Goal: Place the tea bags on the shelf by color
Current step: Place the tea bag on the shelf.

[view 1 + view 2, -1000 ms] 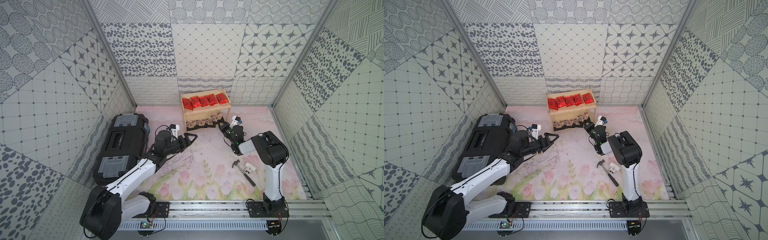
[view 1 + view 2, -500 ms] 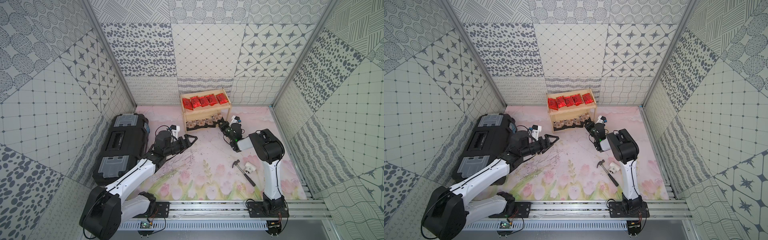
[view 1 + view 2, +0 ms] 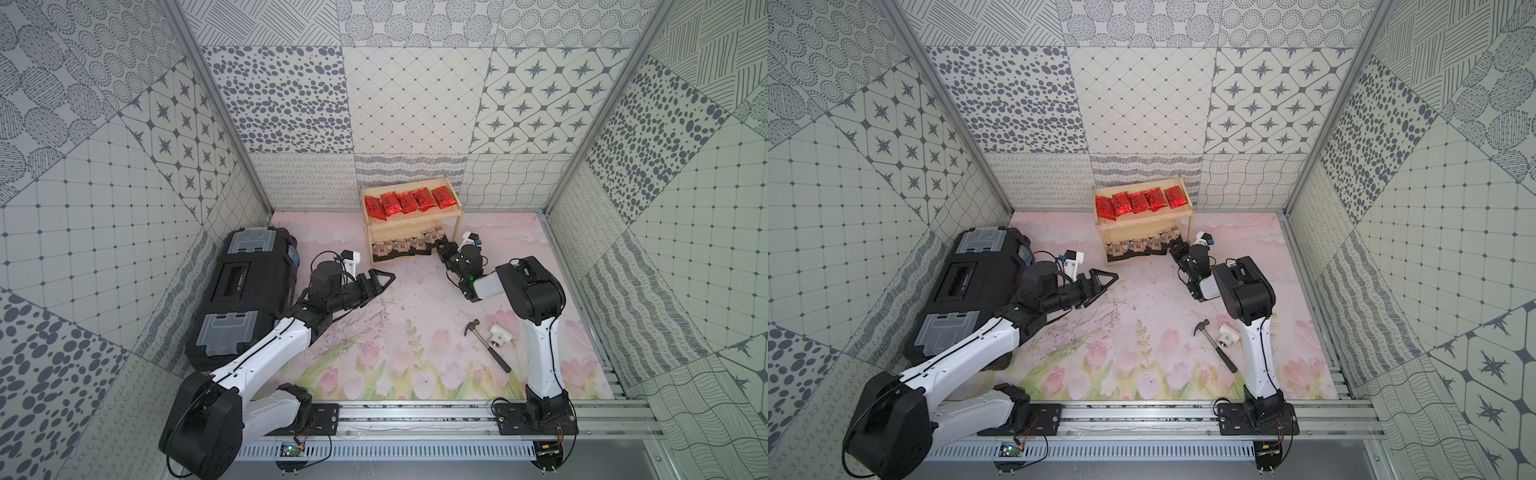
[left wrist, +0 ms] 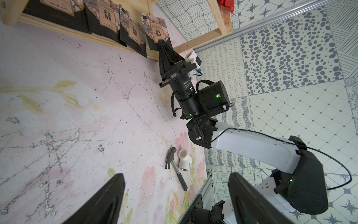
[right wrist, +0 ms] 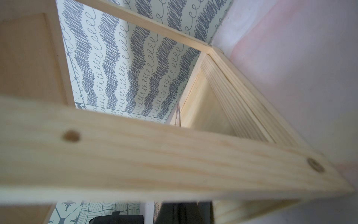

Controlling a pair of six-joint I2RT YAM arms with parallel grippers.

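The pale wooden shelf (image 3: pixel 415 219) stands at the back wall. Several red tea bags (image 3: pixel 405 203) lie in a row on its top tier. Several dark tea bags (image 3: pixel 401 246) with tan prints line the bottom tier, overhanging its front edge. My right gripper (image 3: pixel 441 246) is low at the shelf's right end, shut on the lower corner of the rightmost dark tea bag (image 4: pixel 155 29). In the right wrist view the shelf's post (image 5: pixel 174 155) fills much of the frame. My left gripper (image 3: pixel 386 277) hangs open over the mat, left of the shelf, nothing between its fingers (image 4: pixel 114 194).
A long black toolbox (image 3: pixel 249 291) lies along the left wall beside my left arm. A small hammer (image 3: pixel 486 345) and a white plastic fitting (image 3: pixel 498 336) lie on the floral mat near the right arm's base. A metal rail (image 3: pixel 415 415) runs across the front.
The right arm has crept slightly toward the shelf's right end, then held still. The left gripper has stayed open and hardly moved.
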